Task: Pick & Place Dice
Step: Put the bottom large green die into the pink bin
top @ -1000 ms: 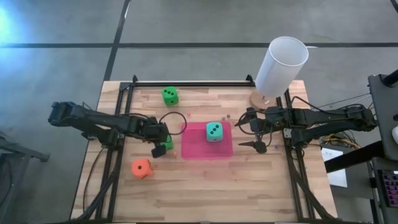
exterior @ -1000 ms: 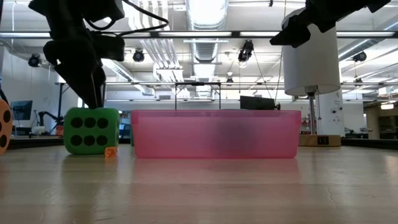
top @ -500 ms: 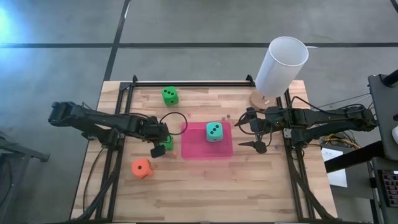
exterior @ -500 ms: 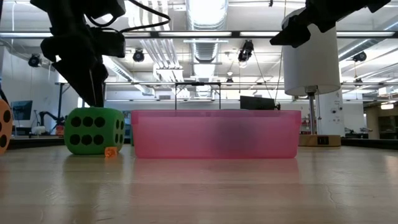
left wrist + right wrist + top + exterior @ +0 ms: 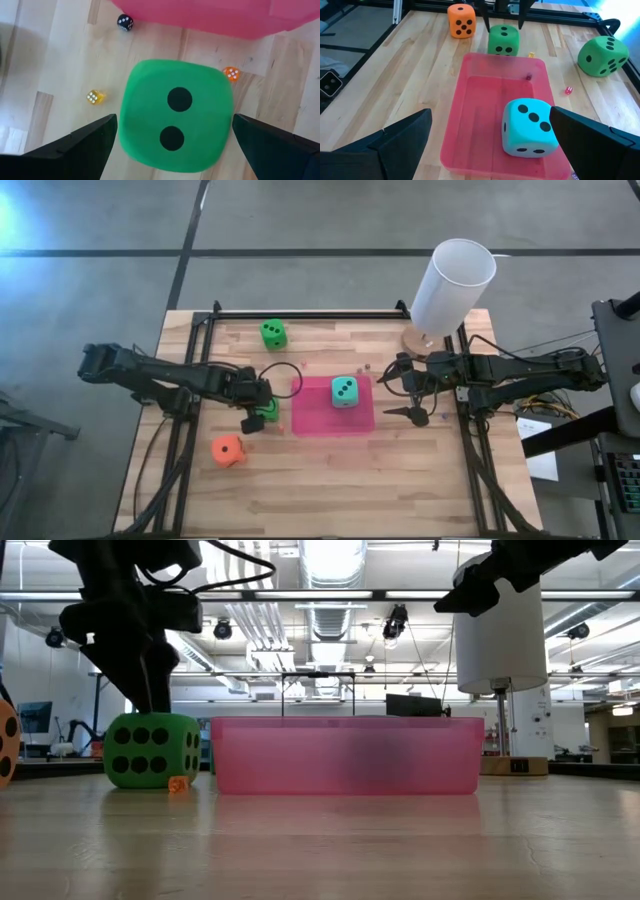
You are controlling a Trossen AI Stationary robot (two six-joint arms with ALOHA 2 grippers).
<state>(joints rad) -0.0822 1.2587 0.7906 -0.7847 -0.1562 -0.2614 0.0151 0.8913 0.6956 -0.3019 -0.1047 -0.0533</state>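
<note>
Wooden planks form the desk [image 5: 330, 480], which stands on a grey floor crossed by dark lines; the low view looks past it into a hall with ceiling lights and pipework. Open wood lies along the near edge, with only the orange die [image 5: 227, 450] on it, just nearer the front than the left claw [image 5: 258, 416]. That claw hangs with its fingers spread wide on either side of a green die [image 5: 175, 117], which sits on the wood between the tips with two pips up, not gripped. Beyond this die from the claw, just beside it, is the edge of the pink tray [image 5: 310, 420], a shallow box with low walls. Inside the tray the teal die [image 5: 344, 391] rests toward the side nearest the right claw [image 5: 405, 393], three pips up. The right claw hovers wide open and holding nothing, just outside the tray's edge, near the desk's right rail. A second green die [image 5: 273, 333] lies well beyond the left claw toward the far edge. Behind the right claw, at the far right corner, stands a tall white cylinder [image 5: 451, 287] on a round wooden base. Tiny dice, one black [image 5: 125, 22], one yellow [image 5: 94, 97], one orange [image 5: 230, 73], are scattered around the green die between the left fingers.
</note>
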